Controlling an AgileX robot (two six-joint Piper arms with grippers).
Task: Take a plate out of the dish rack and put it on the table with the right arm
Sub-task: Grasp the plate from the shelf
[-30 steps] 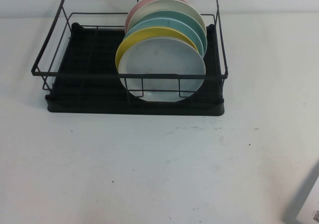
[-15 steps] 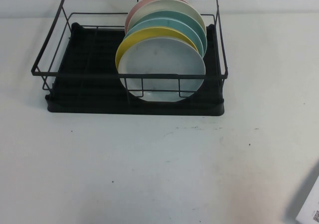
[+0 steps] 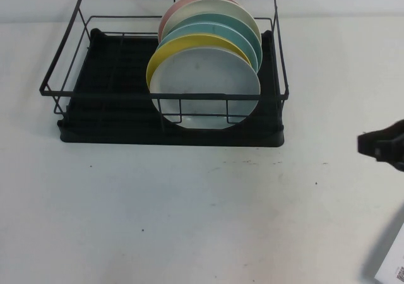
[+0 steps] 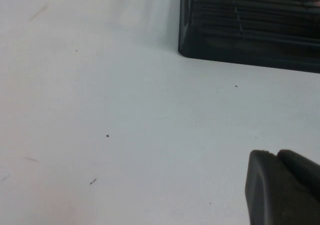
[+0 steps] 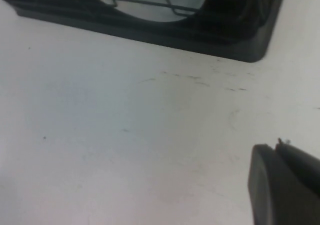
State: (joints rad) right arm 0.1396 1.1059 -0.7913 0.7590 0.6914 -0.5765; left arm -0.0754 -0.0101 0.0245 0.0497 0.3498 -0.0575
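Observation:
The pale grey-blue plate (image 3: pixel 205 85) stands on edge at the front of a row of plates in the right half of the black wire dish rack (image 3: pixel 107 126). It also shows in the right wrist view as the plate (image 5: pixel 165 0) behind the rack's wires (image 5: pixel 225 40). My right gripper (image 3: pixel 365 144) reaches in from the right edge, above the white table (image 3: pixel 189 214) and well right of the rack. Its fingers (image 5: pixel 265 185) are shut on nothing. My left gripper (image 4: pixel 272 155), seen only in the left wrist view, hangs shut over bare table near the rack's corner (image 4: pixel 250 40).
Behind the grey-blue plate stand a yellow plate (image 3: pixel 189 43), teal plates (image 3: pixel 218 28), a cream plate (image 3: pixel 214 9) and a pink one (image 3: pixel 172 16). The rack's left half holds no plates. A white labelled part (image 3: pixel 392 262) sits at the bottom right corner.
My right gripper has come into the high view at the right edge, where only table showed before. The plates and the rack have not moved.

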